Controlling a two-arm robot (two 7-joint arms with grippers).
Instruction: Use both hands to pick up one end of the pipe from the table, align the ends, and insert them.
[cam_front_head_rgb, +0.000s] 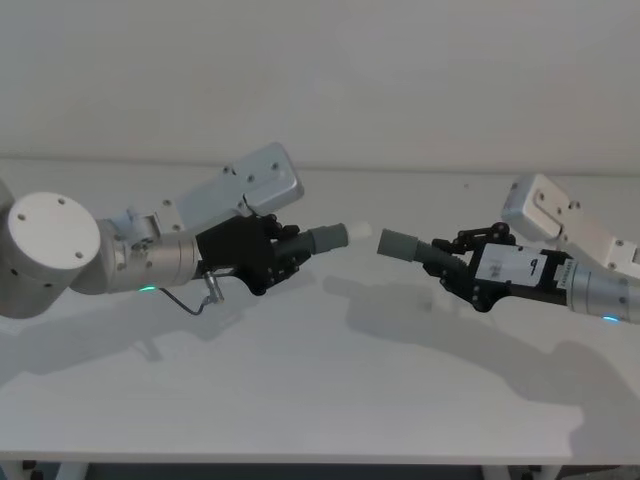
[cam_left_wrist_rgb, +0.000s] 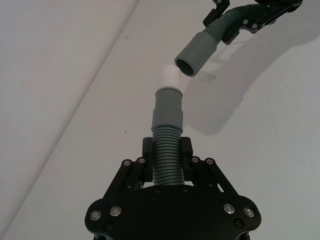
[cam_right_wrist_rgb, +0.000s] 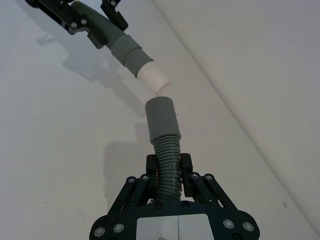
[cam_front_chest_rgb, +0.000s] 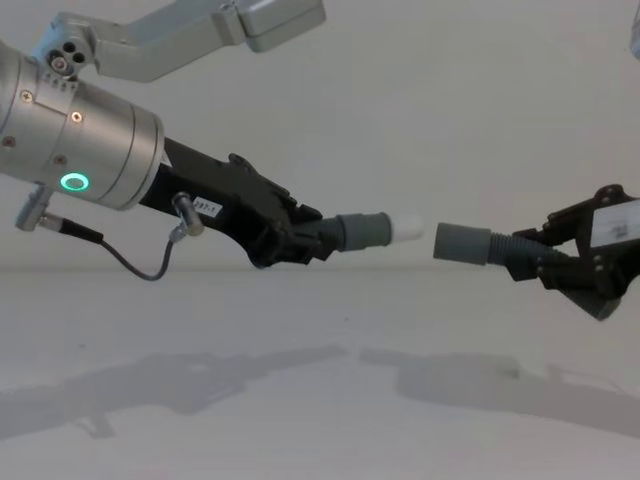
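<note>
The left arm (cam_front_chest_rgb: 80, 130), a thick silver cylinder with a green ring light (cam_front_chest_rgb: 73, 183), is seen closest, well to the left of the pale tip (cam_front_chest_rgb: 408, 229), with a thin black cable (cam_front_chest_rgb: 130, 262) looped beneath it. The left gripper (cam_front_chest_rgb: 315, 238) is found just left of that tip, and its thin black jaws are closed on the ribbed middle of the left pipe piece (cam_left_wrist_rgb: 167, 160). A smooth grey cuff (cam_front_head_rgb: 325, 240) is carried ahead of the jaws, and the pale tip is borne at its end, pointed rightward. The piece is held in the air, with the white table (cam_front_head_rgb: 330, 390) well below the tip and the arms' shadows cast on it. Just right of the tip, parted from it by a small gap and set slightly lower, the open cuff (cam_front_chest_rgb: 462, 243) of the right pipe piece (cam_right_wrist_rgb: 167, 155) is turned toward it; the tip is not yet inside. Farther right of the tip, the ribbed part of that piece is clamped between the jaws of the right gripper (cam_front_head_rgb: 452, 262), also raised off the table, and the right arm (cam_front_head_rgb: 605, 292) is extended beyond it.
</note>
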